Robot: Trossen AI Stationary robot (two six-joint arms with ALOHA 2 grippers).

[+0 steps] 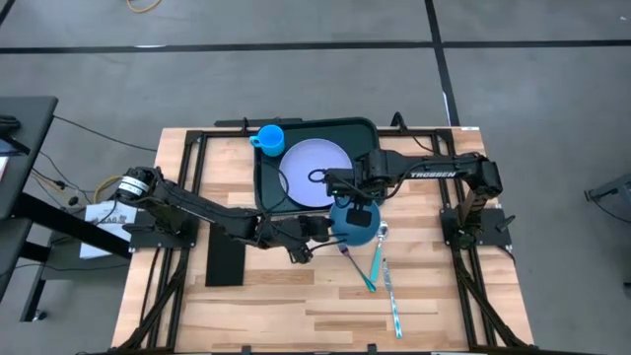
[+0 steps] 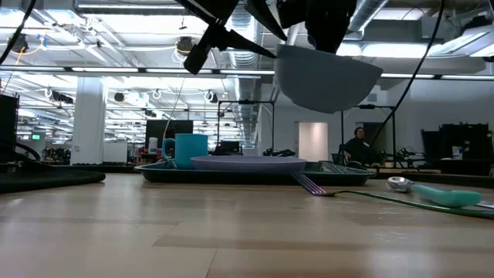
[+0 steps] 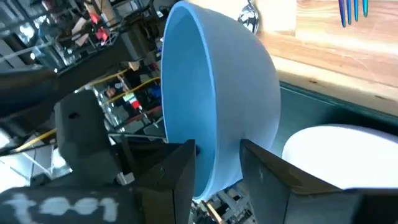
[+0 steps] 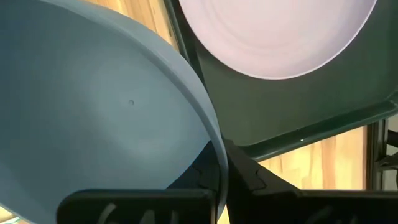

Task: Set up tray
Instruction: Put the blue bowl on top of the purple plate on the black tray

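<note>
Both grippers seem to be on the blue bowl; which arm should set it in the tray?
Probably left. The right gripper pinches the blue bowl rim and reaches from above the tray, beside the plate. The left gripper is part open around the rim, from outside the tray.

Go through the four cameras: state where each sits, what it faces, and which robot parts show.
High: overhead, looking straight down; both arms over the table.
Low: table height, looking level across; blue bowl hangs above, arms entering from the top.
Left wrist: on the left arm; its fingers are part open around the bowl's rim.
Right wrist: on the right arm; its fingers clamp the rim.
Shared: every view shows the bowl and the lavender plate.
</note>
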